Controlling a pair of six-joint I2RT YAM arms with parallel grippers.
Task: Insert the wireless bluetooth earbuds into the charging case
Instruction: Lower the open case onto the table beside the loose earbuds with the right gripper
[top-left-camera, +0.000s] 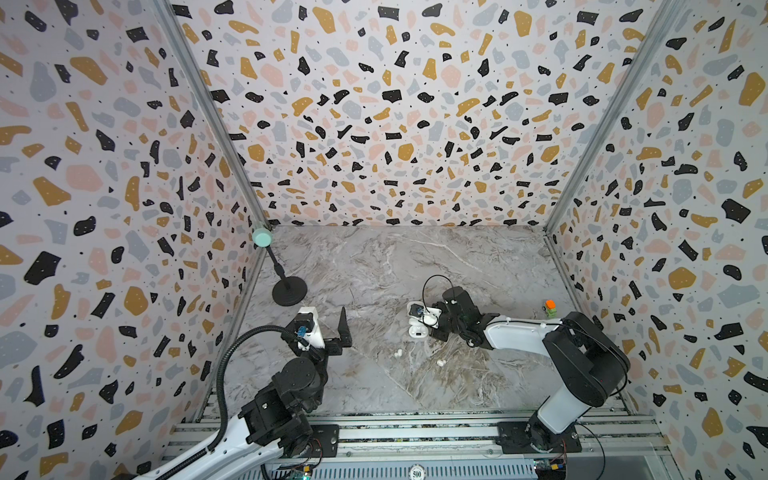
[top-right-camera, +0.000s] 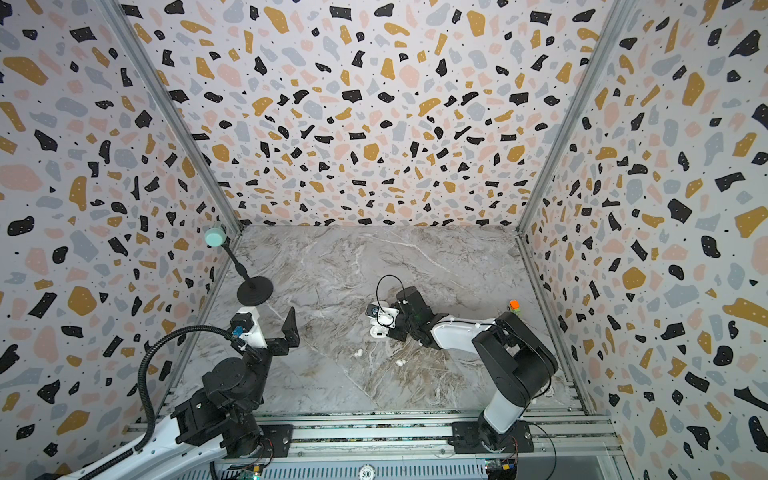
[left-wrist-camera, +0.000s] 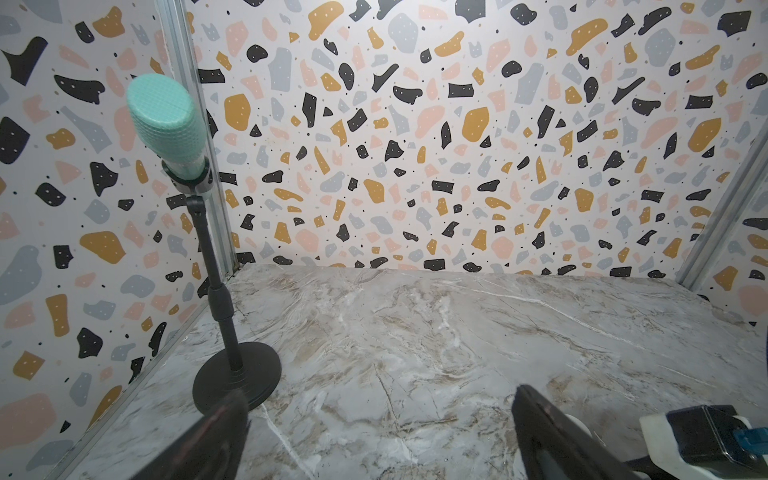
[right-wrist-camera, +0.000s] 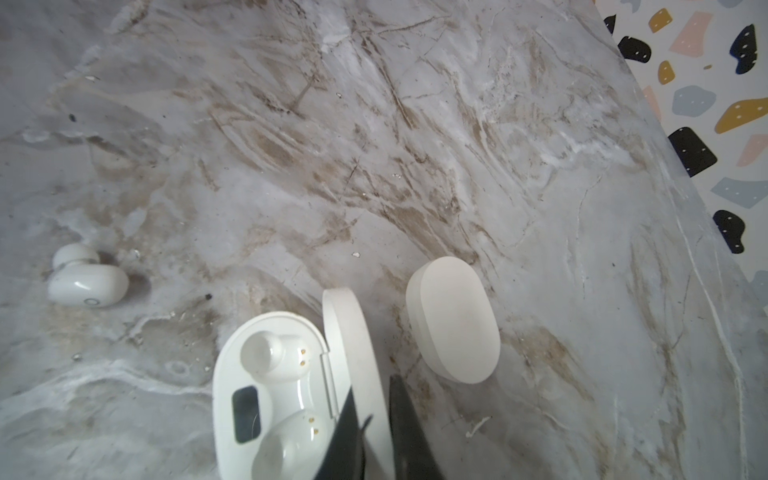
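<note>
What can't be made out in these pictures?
Contents of the closed case: hidden by its shut lid, right wrist view.
Near end of the open charging case: cut by the right wrist view's edge; partly covered by the right end effector in both top views.
Orientation of the two earbuds: too small in both top views.

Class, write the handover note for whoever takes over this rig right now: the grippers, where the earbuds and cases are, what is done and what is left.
Left gripper: open, empty, held above the marble table, away from the parts.
Right gripper: shut on the raised lid of the open charging case.
Both sockets of that case are empty.
Loose on the table in front of it are the earbud toward the left arm and the earbud toward the right arm.
The closed case lies beside the open one; its contents are hidden.
Done: one case opened.
Left: seat both loose earbuds.
</note>
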